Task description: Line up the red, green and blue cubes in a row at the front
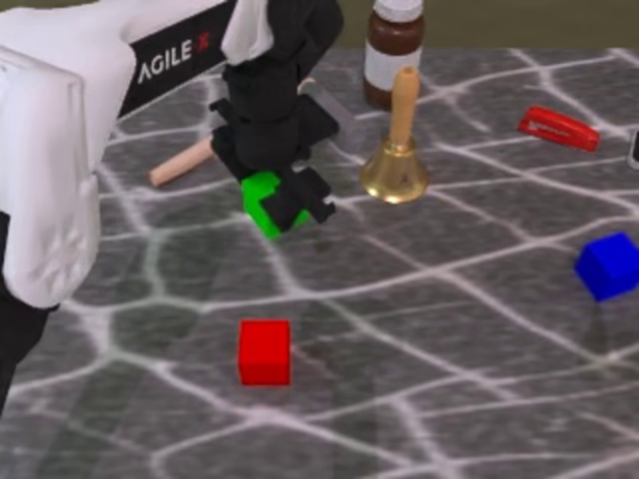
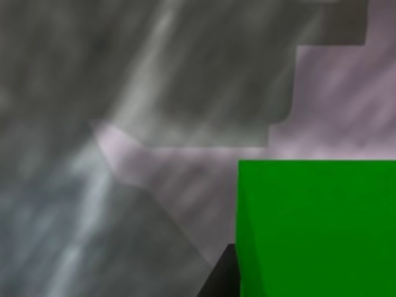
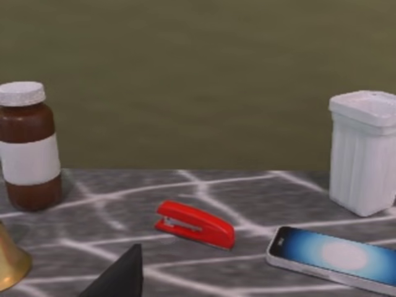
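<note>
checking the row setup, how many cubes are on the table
3: green cube in the left gripper beside the bell; red cube near the front; blue cube at the right edge. None seem hidden.

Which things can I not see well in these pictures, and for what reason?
- Green cube: in the top view the left gripper covers part of it; the left wrist view cuts it off at the edge.
- Whether the left gripper actually clamps the cube: the wrist view is too close to tell.
- Right gripper: only a dark tip shows in the right wrist view; absent from the top view.
- Phone: cut off by the right wrist view's edge.
</note>
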You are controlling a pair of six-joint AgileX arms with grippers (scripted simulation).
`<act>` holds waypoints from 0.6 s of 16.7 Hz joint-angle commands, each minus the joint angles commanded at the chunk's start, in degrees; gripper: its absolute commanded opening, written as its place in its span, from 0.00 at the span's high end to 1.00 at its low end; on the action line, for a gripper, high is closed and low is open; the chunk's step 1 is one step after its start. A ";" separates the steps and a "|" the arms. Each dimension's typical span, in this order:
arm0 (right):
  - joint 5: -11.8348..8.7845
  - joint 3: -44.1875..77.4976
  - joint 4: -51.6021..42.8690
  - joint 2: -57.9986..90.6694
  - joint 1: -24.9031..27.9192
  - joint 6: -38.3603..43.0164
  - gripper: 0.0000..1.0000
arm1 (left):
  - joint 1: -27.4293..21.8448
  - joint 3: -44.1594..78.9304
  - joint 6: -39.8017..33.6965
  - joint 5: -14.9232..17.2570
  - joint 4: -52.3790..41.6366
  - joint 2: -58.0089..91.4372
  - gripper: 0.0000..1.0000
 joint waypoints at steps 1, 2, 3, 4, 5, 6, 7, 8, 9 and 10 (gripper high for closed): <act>0.00 0.00 0.00 0.00 0.00 0.00 0.00 | 0.00 0.00 0.00 0.00 0.00 0.00 1.00; 0.00 0.00 0.00 0.00 0.00 0.00 0.00 | 0.00 0.00 0.00 0.00 0.00 0.00 1.00; 0.00 0.00 0.00 0.00 0.00 0.00 0.00 | -0.34 -0.11 0.09 -0.03 0.16 0.20 1.00; 0.00 0.00 0.00 0.00 0.00 0.00 0.00 | -0.46 -0.27 0.24 -0.02 0.24 0.03 1.00; 0.00 0.00 0.00 0.00 0.00 0.00 0.00 | -0.99 -1.02 0.88 0.00 0.57 -0.72 1.00; 0.00 0.00 0.00 0.00 0.00 0.00 0.00 | -1.86 -2.36 2.00 0.02 1.08 -1.96 1.00; 0.00 0.00 0.00 0.00 0.00 0.00 0.00 | -3.03 -4.30 3.55 0.02 1.70 -3.56 1.00; 0.00 0.00 0.00 0.00 0.00 0.00 0.00 | -4.47 -6.87 5.44 0.00 2.40 -5.38 1.00; 0.00 0.00 0.00 0.00 0.00 0.00 0.00 | -6.12 -10.04 7.56 -0.03 3.15 -7.35 1.00; 0.00 0.00 0.00 0.00 0.00 0.00 0.00 | -7.92 -13.59 9.85 -0.06 3.92 -9.42 1.00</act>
